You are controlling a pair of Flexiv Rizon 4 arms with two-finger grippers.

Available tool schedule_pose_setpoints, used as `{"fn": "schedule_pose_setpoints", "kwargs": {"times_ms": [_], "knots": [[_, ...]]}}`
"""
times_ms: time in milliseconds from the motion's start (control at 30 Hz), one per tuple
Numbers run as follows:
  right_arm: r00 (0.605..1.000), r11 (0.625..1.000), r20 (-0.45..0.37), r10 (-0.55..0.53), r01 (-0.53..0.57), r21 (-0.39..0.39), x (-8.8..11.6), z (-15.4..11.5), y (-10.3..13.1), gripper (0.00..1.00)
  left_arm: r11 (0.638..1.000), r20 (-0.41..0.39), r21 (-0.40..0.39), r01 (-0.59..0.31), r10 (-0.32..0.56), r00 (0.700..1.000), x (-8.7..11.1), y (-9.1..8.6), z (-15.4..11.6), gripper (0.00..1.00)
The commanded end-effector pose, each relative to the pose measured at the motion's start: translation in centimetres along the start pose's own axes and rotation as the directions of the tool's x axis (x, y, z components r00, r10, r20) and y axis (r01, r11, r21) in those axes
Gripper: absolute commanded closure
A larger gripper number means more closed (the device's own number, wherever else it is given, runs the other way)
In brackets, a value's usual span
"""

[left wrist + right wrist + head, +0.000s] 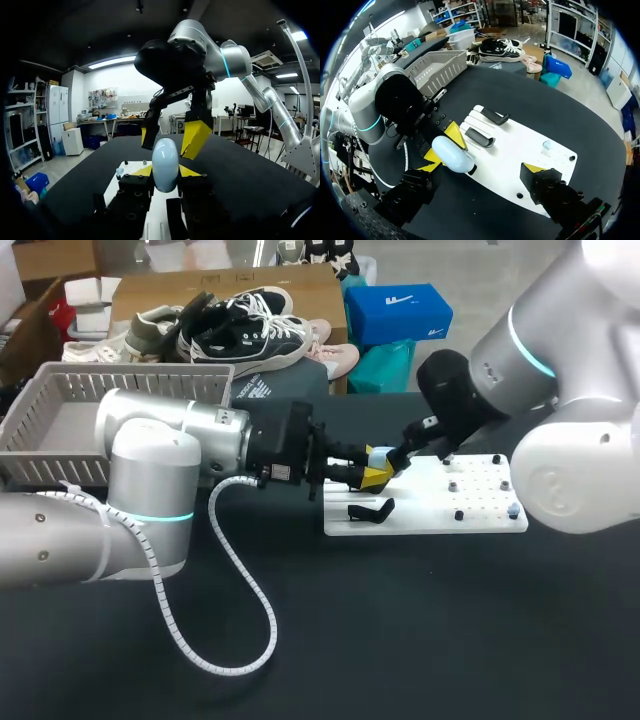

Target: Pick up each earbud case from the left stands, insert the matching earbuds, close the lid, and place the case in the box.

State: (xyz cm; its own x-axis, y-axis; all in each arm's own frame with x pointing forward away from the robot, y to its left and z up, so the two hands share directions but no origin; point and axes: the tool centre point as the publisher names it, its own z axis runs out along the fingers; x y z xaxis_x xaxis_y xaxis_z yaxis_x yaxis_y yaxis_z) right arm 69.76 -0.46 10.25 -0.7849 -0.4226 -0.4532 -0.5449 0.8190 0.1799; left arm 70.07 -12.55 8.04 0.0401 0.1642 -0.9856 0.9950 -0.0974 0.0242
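Here, a black table (400,630) holds a grey basket (60,390) at the back left and a white board (480,515) near the middle. The left gripper (372,472) is clamped on a pale blue earbud case (378,454), held above the board's left end. The right gripper (170,139) hangs just over the case, fingers spread apart. Three black stands (479,137) lie on the board.
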Motion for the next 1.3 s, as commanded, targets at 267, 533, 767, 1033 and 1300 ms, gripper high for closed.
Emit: {"fn": "schedule_pose_setpoints", "kwargs": {"times_ms": [267, 533, 767, 1033, 1300], "knots": [[1.0, 1.0, 0.001, 0.017, -0.017, 0.02, -0.4, 0.4, -0.3, 0.0, 1.0, 0.0, -0.003, -0.001, 0.001, 1.0, 0.1, 0.0, 0.1, 1.0], [1.0, 1.0, 0.009, 0.017, -0.017, 0.015, -0.7, -0.1, -0.1, 0.0, 1.0, 0.0, -0.003, -0.001, 0.001, 1.0, 0.1, 0.0, 0.1, 1.0], [1.0, 1.0, 0.019, 0.016, -0.016, 0.022, -1.4, -0.5, -0.1, 0.0, 1.0, 0.0, -0.003, -0.001, 0.001, 1.0, 0.1, 0.0, 0.1, 1.0], [0.998, 0.994, 0.063, -0.031, 0.025, 0.106, -2.2, -2.6, -0.4, 0.0, 1.0, 0.0, -0.003, -0.001, 0.001, 1.0, 0.1, 0.0, 0.1, 1.0], [0.997, 0.93, 0.015, -0.076, 0.065, 0.361, 0.5, -5.5, -3.5, 0.0, 1.0, 0.0, -0.003, -0.001, 0.001, 1.0, 0.1, 0.0, 0.1, 1.0]]}}
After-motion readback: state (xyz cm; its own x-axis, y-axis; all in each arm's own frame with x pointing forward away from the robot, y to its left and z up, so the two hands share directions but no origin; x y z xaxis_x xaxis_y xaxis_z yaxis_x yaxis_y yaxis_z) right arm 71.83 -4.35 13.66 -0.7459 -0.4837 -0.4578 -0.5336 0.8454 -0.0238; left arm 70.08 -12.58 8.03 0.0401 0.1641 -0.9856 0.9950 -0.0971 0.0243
